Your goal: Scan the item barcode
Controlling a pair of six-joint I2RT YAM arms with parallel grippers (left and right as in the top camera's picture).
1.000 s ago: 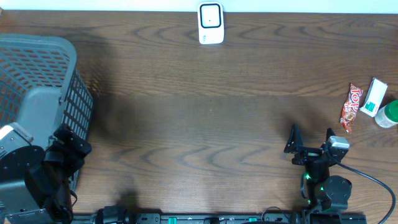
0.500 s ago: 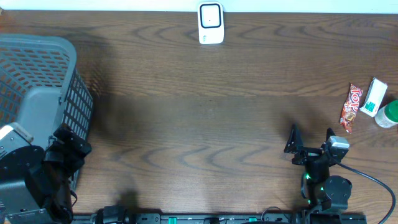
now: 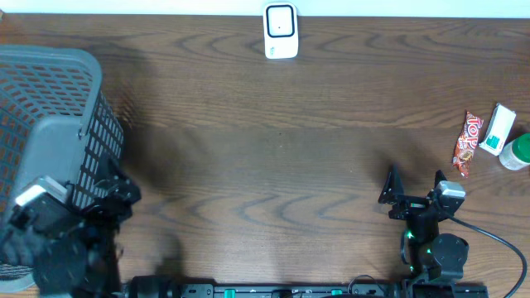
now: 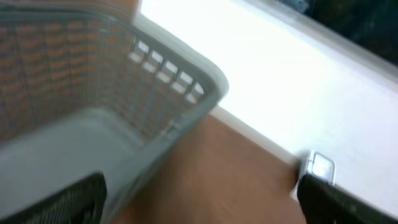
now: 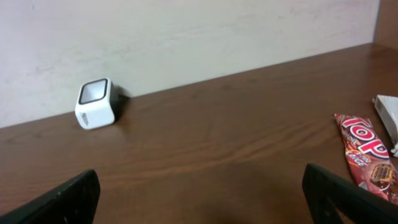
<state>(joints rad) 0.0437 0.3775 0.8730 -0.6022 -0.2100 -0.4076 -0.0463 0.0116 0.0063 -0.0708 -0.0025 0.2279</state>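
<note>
Here, at the far left of the wooden table (image 3: 248, 149), stands a grey mesh basket (image 3: 98, 124). The left gripper (image 3: 118, 192) hangs just beside the basket's near right corner; its wrist camera, blurred, shows the two dark fingers (image 4: 68, 200) spread wide with nothing between them. Against the back edge, near the middle, sits the small white scanner (image 3: 281, 31), its dark-rimmed pale window facing up and well apart from everything else. Further right, close to the front edge, the right gripper (image 3: 412, 187) hovers over bare wood – its fingers (image 5: 65, 199) also stand wide apart and hold nothing. Beyond it, near the right edge, lies a red candy bar (image 3: 468, 142) flat on the table, with a small white-and-green box (image 3: 498, 129) just beside it and a white bottle with a green cap (image 3: 517, 153) at the very edge, partly cut off.
</note>
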